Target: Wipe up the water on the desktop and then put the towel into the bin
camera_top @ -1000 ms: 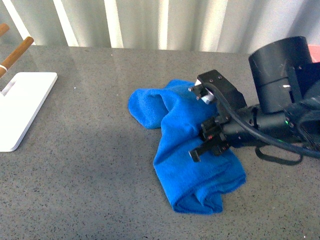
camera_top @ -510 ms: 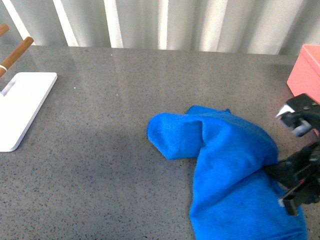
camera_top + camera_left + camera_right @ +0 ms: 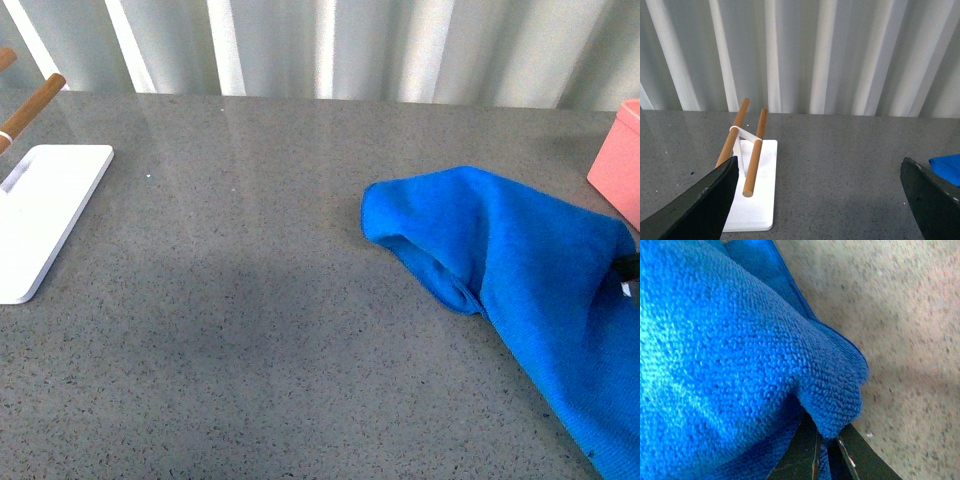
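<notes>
The blue towel (image 3: 520,270) lies stretched across the right side of the grey speckled desktop (image 3: 250,300), running off the lower right edge of the front view. My right gripper (image 3: 822,452) is shut on a fold of the towel (image 3: 725,355); in the front view only a dark sliver of it shows at the right edge. A corner of the salmon-pink bin (image 3: 620,165) shows at the far right, just beyond the towel. My left gripper (image 3: 825,200) is open and empty above the desktop (image 3: 840,165), with a towel corner (image 3: 947,167) by one finger.
A flat white stand (image 3: 40,215) with wooden pegs (image 3: 30,110) sits at the left edge of the desktop; it also shows in the left wrist view (image 3: 752,200). A ribbed white wall (image 3: 330,45) runs behind the desktop.
My right gripper has dragged the towel to the right across the desktop and has nearly left the front view. The towel's left end now lies right of centre.
</notes>
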{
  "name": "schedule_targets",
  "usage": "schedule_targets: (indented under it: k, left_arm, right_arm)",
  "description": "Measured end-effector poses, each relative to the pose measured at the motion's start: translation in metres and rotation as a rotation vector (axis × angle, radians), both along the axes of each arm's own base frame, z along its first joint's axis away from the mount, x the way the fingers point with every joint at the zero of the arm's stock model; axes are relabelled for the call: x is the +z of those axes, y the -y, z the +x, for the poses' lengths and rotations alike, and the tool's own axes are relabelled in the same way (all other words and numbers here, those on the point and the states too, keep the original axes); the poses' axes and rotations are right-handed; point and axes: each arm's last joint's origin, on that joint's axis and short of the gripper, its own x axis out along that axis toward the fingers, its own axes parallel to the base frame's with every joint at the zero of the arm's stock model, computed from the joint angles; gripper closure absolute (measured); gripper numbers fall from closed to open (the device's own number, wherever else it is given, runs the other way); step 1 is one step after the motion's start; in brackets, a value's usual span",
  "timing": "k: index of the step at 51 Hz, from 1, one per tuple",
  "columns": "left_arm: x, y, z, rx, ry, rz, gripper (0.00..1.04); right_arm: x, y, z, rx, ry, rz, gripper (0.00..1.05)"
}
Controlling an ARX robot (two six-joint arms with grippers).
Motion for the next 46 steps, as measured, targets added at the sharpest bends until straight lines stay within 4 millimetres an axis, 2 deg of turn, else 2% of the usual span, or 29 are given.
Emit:
schedule_targets:
  k: [6,11,16,23,29,32,35,41,46]
  left_arm:
    - [0.0,0.0,0.0,0.0,0.0,0.0,0.07]
    - [0.0,0.0,0.0,0.0,0.0,0.0,0.07]
    - [0.0,0.0,0.0,0.0,0.0,0.0,0.07]
    - [0.0,0.0,0.0,0.0,0.0,0.0,0.07]
    - [0.0,0.0,0.0,0.0,0.0,0.0,0.07]
    - [0.0,0.0,0.0,0.0,0.0,0.0,0.07]
    - [0.0,0.0,0.0,0.0,0.0,0.0,0.07]
    - [0.0,0.0,0.0,0.0,0.0,0.0,0.07]
    - [0.0,0.0,0.0,0.0,0.0,0.0,0.07]
  right_arm:
    - [0.01,-0.026,0.014,0.049,0.031,0.025,1.02]
    - [0.027,-0.049,0.028,0.081,0.07,0.048,1.02]
    - [0.057,-0.064,0.047,0.083,0.138,0.062,1.02]
    - [0.103,-0.066,0.066,0.069,0.236,0.081,1.02]
    - [0.154,-0.058,0.076,0.045,0.345,0.09,1.02]
    - [0.195,-0.043,0.078,0.021,0.433,0.097,1.02]
    - [0.227,-0.025,0.078,-0.009,0.496,0.094,1.02]
    - [0.259,0.005,0.077,-0.069,0.558,0.08,1.02]
    - [0.275,0.034,0.075,-0.131,0.589,0.064,1.02]
